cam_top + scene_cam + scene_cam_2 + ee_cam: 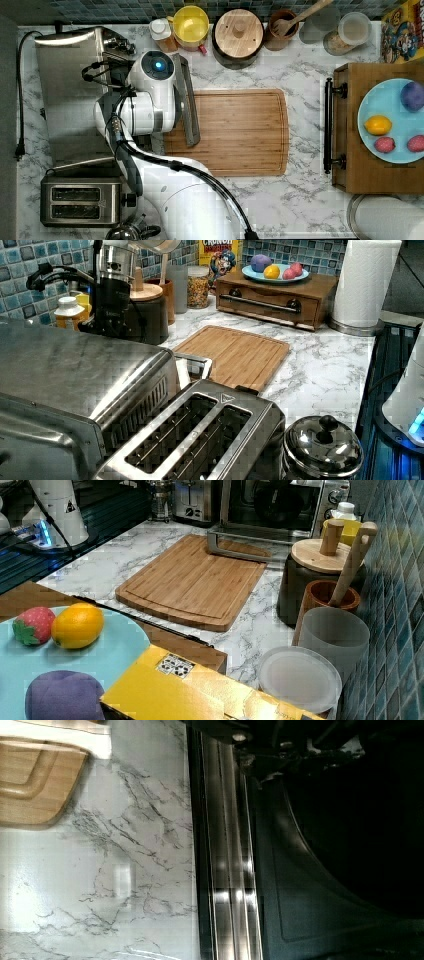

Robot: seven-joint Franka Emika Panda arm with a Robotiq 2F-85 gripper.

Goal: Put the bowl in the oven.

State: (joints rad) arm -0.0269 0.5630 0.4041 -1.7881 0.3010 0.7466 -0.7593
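The Franka Panda arm (150,107) had smooth, rounded white segments joined by grey bands in the top view. One white joint cap carried a dark round disc (157,65) with a small glowing blue light at its centre. A black cable bundle (125,150) ran along the arm, looping off near its upper links. In the right view, the white base column (56,505) bore a small triangular warning label and sat on a dark round foot.

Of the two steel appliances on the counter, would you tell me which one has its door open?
The oven, the larger box: its door is folded down onto the cutting board. The two-slot toaster has no door.
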